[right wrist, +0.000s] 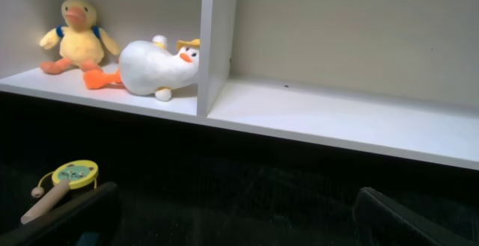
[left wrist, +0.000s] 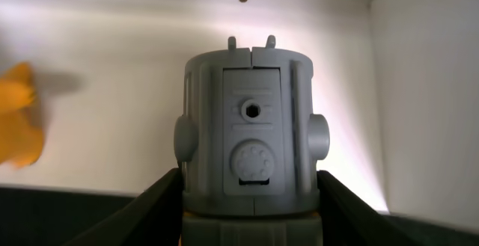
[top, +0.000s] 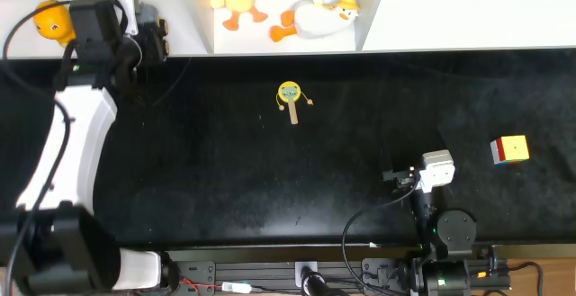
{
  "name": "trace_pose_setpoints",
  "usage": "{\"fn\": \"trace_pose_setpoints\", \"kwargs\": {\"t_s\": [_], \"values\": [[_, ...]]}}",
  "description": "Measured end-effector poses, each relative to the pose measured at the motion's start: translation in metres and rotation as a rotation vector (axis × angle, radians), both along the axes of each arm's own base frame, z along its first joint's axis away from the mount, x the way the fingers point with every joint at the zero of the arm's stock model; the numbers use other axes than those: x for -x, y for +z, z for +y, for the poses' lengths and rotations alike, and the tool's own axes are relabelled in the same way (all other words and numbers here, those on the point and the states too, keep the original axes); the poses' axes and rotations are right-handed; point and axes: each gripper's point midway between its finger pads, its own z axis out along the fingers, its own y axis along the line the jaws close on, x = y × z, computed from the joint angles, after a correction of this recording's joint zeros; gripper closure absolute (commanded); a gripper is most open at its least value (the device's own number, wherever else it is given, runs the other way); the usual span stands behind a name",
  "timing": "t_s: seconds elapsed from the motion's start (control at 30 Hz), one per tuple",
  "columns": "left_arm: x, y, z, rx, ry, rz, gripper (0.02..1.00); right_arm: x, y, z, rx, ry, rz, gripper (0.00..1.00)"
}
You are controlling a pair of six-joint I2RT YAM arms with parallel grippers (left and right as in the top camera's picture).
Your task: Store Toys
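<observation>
Looking down from the top camera, I have the left arm stretched up the left side of the black table [top: 225, 170], its wrist at the front of the white shelf [top: 450, 26] that runs along the far edge. The left gripper [left wrist: 249, 177] is clenched on the grey robot toy [left wrist: 251, 126]. In the left wrist camera both dark fingers [left wrist: 153, 201] press against the toy's sides and it stands upright between them. The toy sits inside the shelf's left compartment, close to the divider wall on its right. I cannot tell whether its base rests on the shelf floor. An orange toy [top: 51, 19] lies in the same compartment, well apart towards the outer end.

The middle compartment holds a yellow duck [right wrist: 75, 40] sitting upright, with a white duck [right wrist: 153, 70] lying on its side just beside it. On the table in front of that compartment lies a small rattle drum [top: 290, 98] with a wooden handle.

The right gripper [right wrist: 236, 223] is held well above the table near its own base on the right, with its jaws spread wide and nothing between them. A multicoloured cube [top: 509, 149] sits on the table to its right, near but not touching
</observation>
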Motion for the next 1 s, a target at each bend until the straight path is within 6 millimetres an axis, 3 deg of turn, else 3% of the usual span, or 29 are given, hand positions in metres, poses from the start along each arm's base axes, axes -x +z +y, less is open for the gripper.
{"fn": "trace_pose_setpoints", "kwargs": {"t_s": [0.37, 0.4, 0.43, 0.57, 0.67, 0.87, 1.0], "values": [[-0.034, -0.021, 0.002, -0.002, -0.001, -0.007, 0.57, 0.0, 0.0, 0.0, 0.0, 0.0, 0.001, 0.005], [-0.037, -0.021, 0.002, -0.002, -0.001, -0.013, 0.516, 0.0, 0.0, 0.0, 0.0, 0.0, 0.0, 0.005], [-0.038, -0.02, 0.002, -0.002, -0.001, -0.016, 0.371, 0.0, 0.0, 0.0, 0.0, 0.0, 0.0, 0.007], [-0.039, -0.023, 0.003, -0.004, -0.003, -0.011, 0.209, 0.0, 0.0, 0.0, 0.001, 0.0, 0.0, 0.005], [-0.038, -0.025, 0.002, -0.009, -0.009, -0.005, 0.027, 0.0, 0.0, 0.0, 0.0, 0.0, 0.0, 0.005], [-0.03, -0.022, 0.0, -0.072, 0.004, 0.002, 0.02, 0.0, 0.0, 0.0, 0.0, 0.0, 0.0, 0.005], [0.002, -0.009, -0.006, -0.109, -0.013, -0.014, 0.02, 0.0, 0.0, 0.0, 0.0, 0.0, 0.001, 0.003]]}}
